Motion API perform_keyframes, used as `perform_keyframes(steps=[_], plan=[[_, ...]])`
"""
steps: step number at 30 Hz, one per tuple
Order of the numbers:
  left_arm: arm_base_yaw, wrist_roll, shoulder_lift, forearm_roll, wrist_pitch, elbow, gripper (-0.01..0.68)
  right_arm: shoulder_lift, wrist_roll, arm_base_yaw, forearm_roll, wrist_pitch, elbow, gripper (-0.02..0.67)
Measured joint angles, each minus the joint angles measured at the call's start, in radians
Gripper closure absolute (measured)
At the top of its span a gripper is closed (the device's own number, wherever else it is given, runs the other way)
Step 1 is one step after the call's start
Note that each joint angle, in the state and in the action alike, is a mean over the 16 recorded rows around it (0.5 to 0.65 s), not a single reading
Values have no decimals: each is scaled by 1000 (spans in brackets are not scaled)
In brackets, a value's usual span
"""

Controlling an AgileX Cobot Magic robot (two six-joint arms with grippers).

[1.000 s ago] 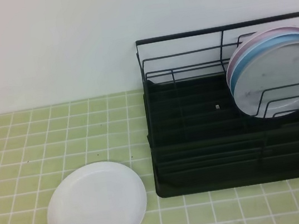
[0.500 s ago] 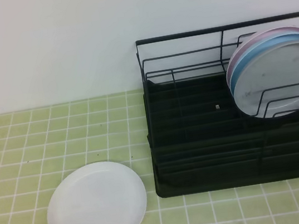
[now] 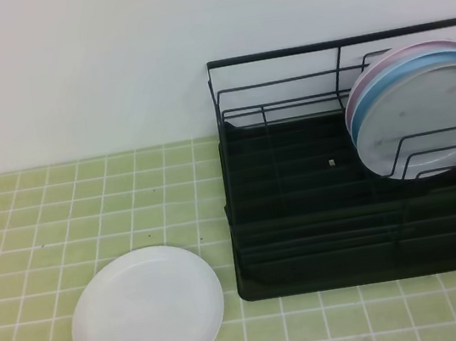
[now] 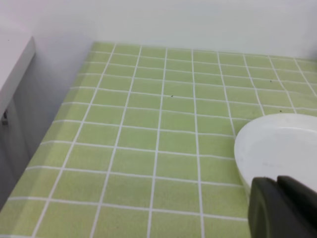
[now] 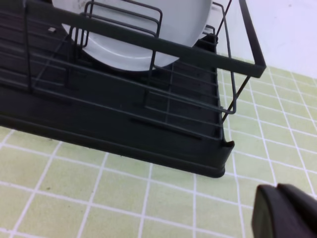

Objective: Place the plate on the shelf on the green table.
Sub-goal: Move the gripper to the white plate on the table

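The plain white plate (image 3: 147, 315) lies flat on the green table (image 3: 86, 200), at the front left, a little left of the shelf. It also shows at the right of the left wrist view (image 4: 277, 148). The shelf (image 3: 303, 211) is a black wire rack with a ribbed tray, standing at the right. Neither gripper shows in the high view. My left gripper (image 4: 280, 208) hangs just in front of the plate's near rim, its dark fingers together with no gap. My right gripper (image 5: 282, 210) is over the tiles beside the shelf's corner (image 5: 223, 148), fingers together.
A marbled white plate (image 3: 426, 119), a light blue plate (image 3: 359, 116) and a pink plate (image 3: 352, 92) stand upright in the shelf's right end. A white wall runs behind. A pale ledge (image 4: 12, 64) borders the table's left edge.
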Motion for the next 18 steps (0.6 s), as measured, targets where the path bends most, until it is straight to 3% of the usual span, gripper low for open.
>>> perform_keyframes(steps=[10,18], plan=[[0,2,1,14,-26,0,676,0,13,0,8,-125,0,652],[0,5,1,37,-217,0,676,0,20,0,12,-421,0,652]])
